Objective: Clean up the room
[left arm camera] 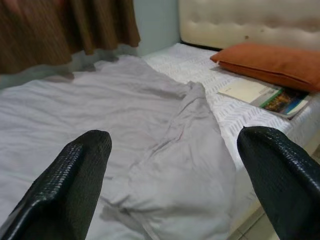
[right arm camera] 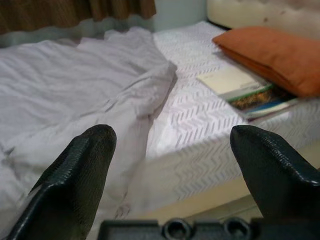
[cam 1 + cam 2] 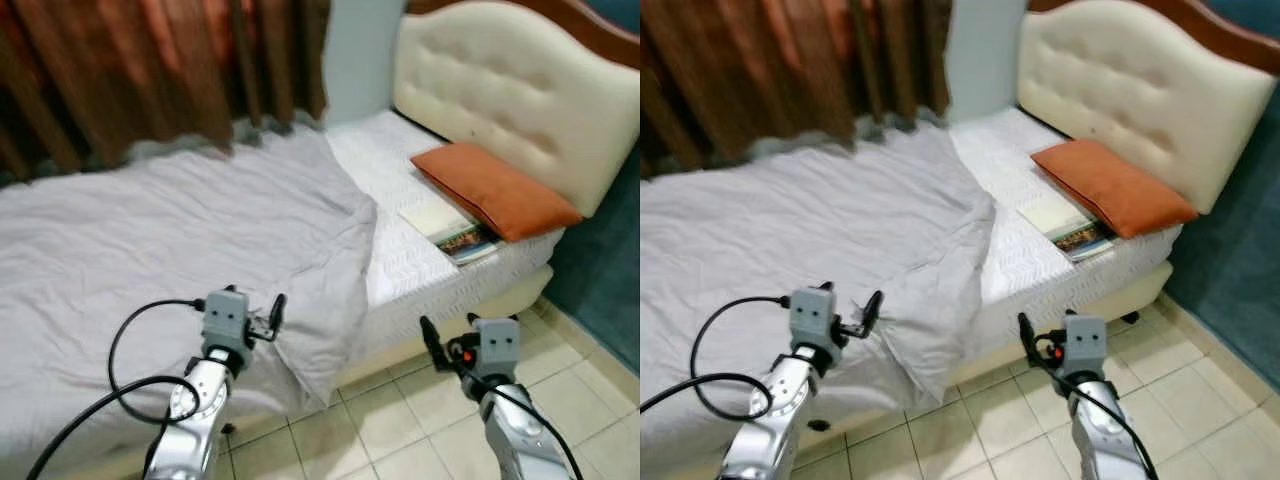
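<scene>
At the bottom of the frame we hold our left gripper (image 3: 262,322) and right gripper (image 3: 447,338) spread wide and empty. Nothing looks tidied yet: above them the grey blanket (image 3: 200,240) lies rumpled, its corner drooping off the bed. Farther, at upper right, a book (image 3: 452,230) touches the orange pillow (image 3: 495,190).

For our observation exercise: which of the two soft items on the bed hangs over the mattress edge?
The crumpled grey sheet; the flat orange pillow lies wholly on the mattress by the headboard.
</scene>
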Motion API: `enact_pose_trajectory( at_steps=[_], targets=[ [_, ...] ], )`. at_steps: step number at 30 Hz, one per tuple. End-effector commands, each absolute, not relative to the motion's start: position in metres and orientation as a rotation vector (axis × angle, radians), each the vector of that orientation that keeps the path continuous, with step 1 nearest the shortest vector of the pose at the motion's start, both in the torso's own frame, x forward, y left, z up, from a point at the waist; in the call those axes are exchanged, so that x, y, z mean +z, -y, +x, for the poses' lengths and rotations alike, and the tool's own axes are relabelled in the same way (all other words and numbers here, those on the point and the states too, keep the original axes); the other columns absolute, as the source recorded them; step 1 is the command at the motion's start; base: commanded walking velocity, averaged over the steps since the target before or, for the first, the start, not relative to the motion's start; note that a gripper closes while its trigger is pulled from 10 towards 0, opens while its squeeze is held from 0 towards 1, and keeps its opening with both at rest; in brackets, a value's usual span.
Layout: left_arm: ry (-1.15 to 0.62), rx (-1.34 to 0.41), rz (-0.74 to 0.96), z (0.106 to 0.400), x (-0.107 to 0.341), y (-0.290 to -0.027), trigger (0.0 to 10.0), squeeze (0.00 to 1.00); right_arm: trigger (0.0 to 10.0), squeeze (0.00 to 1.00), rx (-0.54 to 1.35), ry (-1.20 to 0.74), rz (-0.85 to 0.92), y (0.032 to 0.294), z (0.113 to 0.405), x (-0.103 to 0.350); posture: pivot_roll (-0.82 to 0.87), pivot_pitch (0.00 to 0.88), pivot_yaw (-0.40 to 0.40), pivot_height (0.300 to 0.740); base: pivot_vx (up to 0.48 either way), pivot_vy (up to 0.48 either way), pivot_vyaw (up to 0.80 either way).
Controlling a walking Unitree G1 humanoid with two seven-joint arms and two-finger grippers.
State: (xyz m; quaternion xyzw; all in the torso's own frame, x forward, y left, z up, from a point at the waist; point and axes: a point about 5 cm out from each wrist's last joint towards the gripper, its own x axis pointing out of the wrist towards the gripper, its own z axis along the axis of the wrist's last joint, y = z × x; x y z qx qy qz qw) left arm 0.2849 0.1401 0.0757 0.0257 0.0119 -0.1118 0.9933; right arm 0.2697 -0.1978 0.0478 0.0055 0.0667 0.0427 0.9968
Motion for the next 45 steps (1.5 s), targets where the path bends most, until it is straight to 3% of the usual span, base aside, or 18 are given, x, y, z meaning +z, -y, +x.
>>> enact_pose_trajectory(
  at_steps=[1,10,16,21,23,29,35,45],
  targets=[
    [-0.032,-0.197,0.085,0.286,0.077,-0.152,10.0,0.00,10.0,0.00,0.122,-0.115,0.019,0.187,0.274,0.052,-0.04,0.000,0.015,0.740,0.371,0.304,0.00],
    [-0.078,-0.244,0.154,0.291,0.072,-0.146,10.0,0.00,10.0,0.00,0.128,-0.121,0.017,0.187,0.272,0.051,-0.04,0.000,0.016,0.740,0.365,0.311,0.00],
    [-0.073,-0.224,0.126,0.293,0.072,-0.147,10.0,0.00,10.0,0.00,0.133,-0.115,0.016,0.186,0.272,0.053,-0.06,0.000,0.021,0.740,0.000,0.000,0.00],
    [-0.070,-0.184,0.068,0.295,0.074,-0.150,10.0,0.00,10.0,0.00,0.143,-0.121,0.012,0.186,0.271,0.052,-0.06,0.000,0.020,0.740,0.356,-0.317,0.00],
    [-0.070,-0.128,-0.028,0.290,0.072,-0.154,10.0,0.00,10.0,0.00,0.151,-0.133,0.015,0.187,0.267,0.051,-0.07,0.000,0.015,0.740,0.369,-0.302,0.00],
    [-0.131,-0.189,-0.037,0.241,0.053,-0.152,10.0,0.00,10.0,0.00,0.212,-0.223,-0.017,0.191,0.226,0.039,-0.08,0.000,0.002,0.740,0.372,-0.299,0.00],
    [-0.097,-0.227,0.002,0.264,0.064,-0.147,10.0,0.00,10.0,0.00,0.213,-0.212,-0.027,0.190,0.235,0.042,-0.07,0.000,-0.003,0.740,0.371,-0.300,0.00],
    [-0.162,-0.268,0.019,0.259,0.055,-0.139,10.0,0.00,10.0,0.00,0.207,-0.210,-0.040,0.191,0.241,0.046,-0.09,0.016,0.009,0.740,0.354,-0.319,0.00]
  ],
)
